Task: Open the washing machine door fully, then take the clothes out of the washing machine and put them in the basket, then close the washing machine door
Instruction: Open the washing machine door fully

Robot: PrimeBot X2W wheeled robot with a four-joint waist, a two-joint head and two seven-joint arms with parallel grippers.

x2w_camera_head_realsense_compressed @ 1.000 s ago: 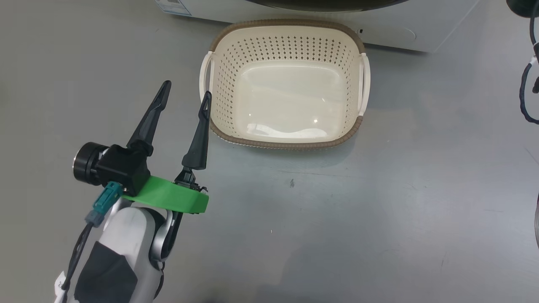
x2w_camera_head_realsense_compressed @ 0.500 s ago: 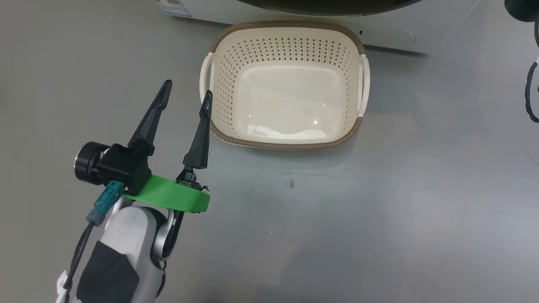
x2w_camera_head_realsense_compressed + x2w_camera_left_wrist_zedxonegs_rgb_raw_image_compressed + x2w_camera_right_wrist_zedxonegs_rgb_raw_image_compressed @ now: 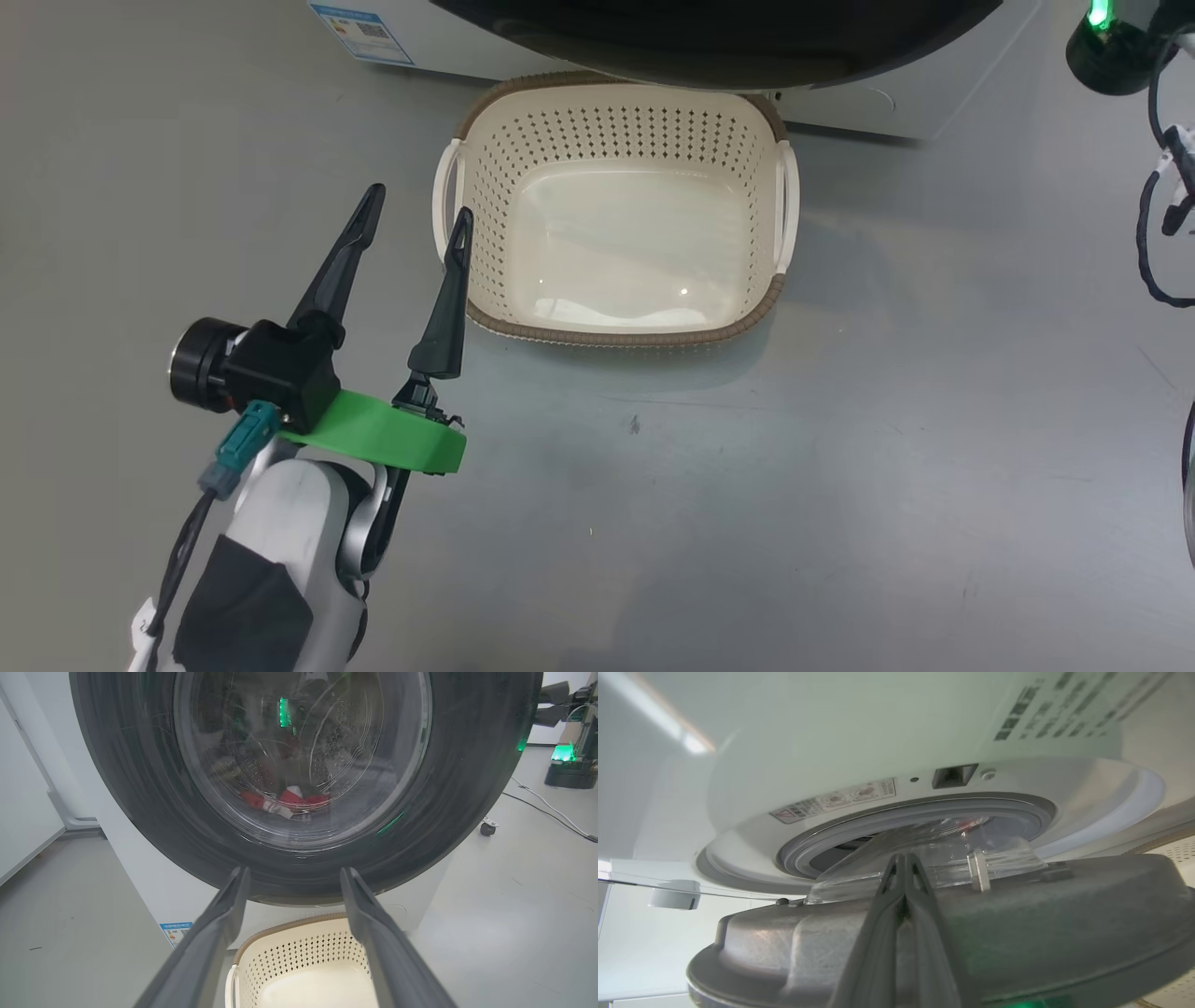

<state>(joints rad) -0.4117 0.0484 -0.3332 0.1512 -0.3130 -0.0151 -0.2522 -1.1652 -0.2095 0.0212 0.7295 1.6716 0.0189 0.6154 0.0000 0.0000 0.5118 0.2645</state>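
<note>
The cream basket [image 3: 616, 338] stands empty on the grey floor in front of the white washing machine [image 3: 896, 93]. The washing machine door [image 3: 709, 42], glossy black, hangs over the basket's far rim. My left gripper [image 3: 417, 205] is open and empty just left of the basket. From the left wrist, the door [image 3: 467, 788] faces me beyond my open left gripper [image 3: 293, 875], with the red clothes [image 3: 289, 800] visible through its glass and the basket [image 3: 299, 952] below. My right gripper [image 3: 901, 858] is shut, lying across the door's silver inner face [image 3: 1017, 914] by the glass bowl [image 3: 924, 856], with the grey rubber ring [image 3: 878, 823] behind.
A dark base with a green light [image 3: 1106, 37] and black cables [image 3: 1158, 233] sit at the right of the head view. A blue sticker [image 3: 359, 19] marks the machine's lower left corner. A caster wheel [image 3: 487, 828] and floor cable [image 3: 551, 812] lie right of the machine.
The head view has shifted, so the basket sits lower in it. The black door now reaches out over the basket's far rim, further than before. My left gripper stays open in place.
</note>
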